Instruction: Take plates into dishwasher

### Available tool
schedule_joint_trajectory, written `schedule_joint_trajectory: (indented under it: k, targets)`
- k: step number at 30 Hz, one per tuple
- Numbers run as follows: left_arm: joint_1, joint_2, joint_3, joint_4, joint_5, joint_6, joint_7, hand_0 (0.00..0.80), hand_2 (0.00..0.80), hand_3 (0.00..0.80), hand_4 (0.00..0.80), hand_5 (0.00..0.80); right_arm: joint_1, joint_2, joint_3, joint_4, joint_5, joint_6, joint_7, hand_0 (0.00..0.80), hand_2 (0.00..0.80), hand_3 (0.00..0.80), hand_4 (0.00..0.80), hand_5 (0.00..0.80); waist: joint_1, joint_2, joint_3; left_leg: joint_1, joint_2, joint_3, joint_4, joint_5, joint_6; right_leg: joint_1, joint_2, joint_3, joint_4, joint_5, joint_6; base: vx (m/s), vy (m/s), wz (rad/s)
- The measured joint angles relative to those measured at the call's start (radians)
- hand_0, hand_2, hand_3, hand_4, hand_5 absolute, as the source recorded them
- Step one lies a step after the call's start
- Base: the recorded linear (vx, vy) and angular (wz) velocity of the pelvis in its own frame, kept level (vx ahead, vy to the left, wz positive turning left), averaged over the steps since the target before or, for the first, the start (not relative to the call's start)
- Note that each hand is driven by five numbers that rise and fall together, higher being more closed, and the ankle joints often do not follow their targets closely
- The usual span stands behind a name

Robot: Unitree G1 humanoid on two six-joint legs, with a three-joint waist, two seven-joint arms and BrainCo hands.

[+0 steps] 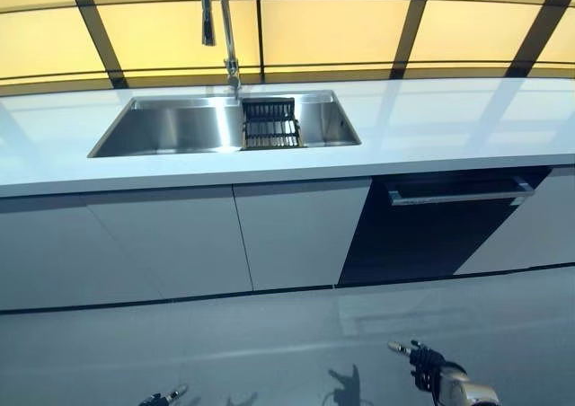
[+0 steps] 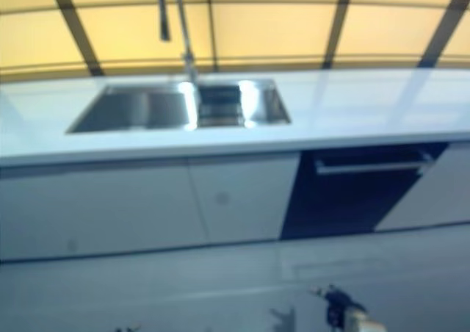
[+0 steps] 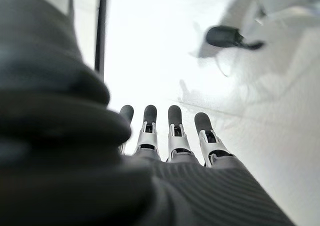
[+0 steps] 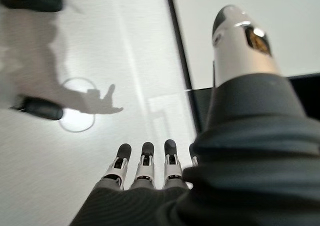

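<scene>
The dishwasher [image 1: 431,235] is a dark panel under the white counter at the right, its door upright, with a silver bar handle [image 1: 458,195] along its top. A black dish rack [image 1: 269,123] sits in the steel sink [image 1: 171,127]; I can make out no plates in it or on the counter. My left hand [image 1: 166,395] shows only its fingertips at the bottom edge, low over the floor. My right hand [image 1: 431,370] hangs low at the bottom right, in front of the dishwasher and well short of it. In the wrist views both the left hand [image 3: 175,136] and the right hand [image 4: 145,171] have straight fingers and hold nothing.
A tall chrome faucet [image 1: 220,29] rises behind the sink. The white counter [image 1: 449,119] runs across the whole view. Pale cabinet doors [image 1: 162,244] fill the front left of the dishwasher. Grey floor [image 1: 287,343] lies between me and the cabinets.
</scene>
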Motion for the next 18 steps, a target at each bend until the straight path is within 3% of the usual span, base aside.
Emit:
schedule_joint_trajectory:
  k: [4,11,14,18]
  targets:
    - [-0.019,-0.012,-0.039,0.094,0.049,0.026,-0.032,0.0,0.0,0.0,0.0,0.0,0.029,0.067,0.017,0.112,-0.032,-0.008,0.028,0.0,0.0,0.0,0.0,0.0,-0.027,-0.007,-0.026,0.002,0.005,0.002,0.0,-0.001,-0.002,0.001,0.004,0.002,0.0,-0.001,-0.002,0.019,0.037,-0.02]
    - [-0.035,-0.082,-0.06,0.218,0.049,0.08,-0.032,0.0,0.0,0.0,0.0,0.0,0.073,0.126,0.017,0.193,-0.043,0.029,0.016,0.0,0.0,0.0,0.0,0.0,-0.023,0.001,-0.044,0.016,0.007,-0.001,-0.001,-0.004,-0.005,0.016,0.004,-0.003,0.0,-0.006,-0.003,-0.003,0.002,0.01]
    - [-0.028,-0.105,-0.06,0.221,0.03,0.072,-0.029,0.0,0.0,0.0,0.0,0.0,0.074,0.125,0.016,0.198,-0.043,0.036,0.003,0.0,0.0,0.0,0.0,0.0,-0.021,0.004,-0.052,0.016,0.008,-0.006,-0.001,-0.004,-0.005,0.019,0.005,-0.008,0.0,-0.007,-0.003,-0.009,0.006,0.05]
    - [-0.022,-0.111,-0.055,0.221,-0.021,-0.005,0.001,0.0,0.0,0.0,0.0,0.0,0.073,0.128,0.016,0.207,-0.042,0.041,-0.005,0.0,0.0,0.0,0.0,0.0,-0.02,0.006,-0.064,0.018,0.01,-0.022,0.0,-0.004,-0.005,0.031,0.01,-0.023,0.0,-0.014,-0.003,-0.011,-0.006,0.1]
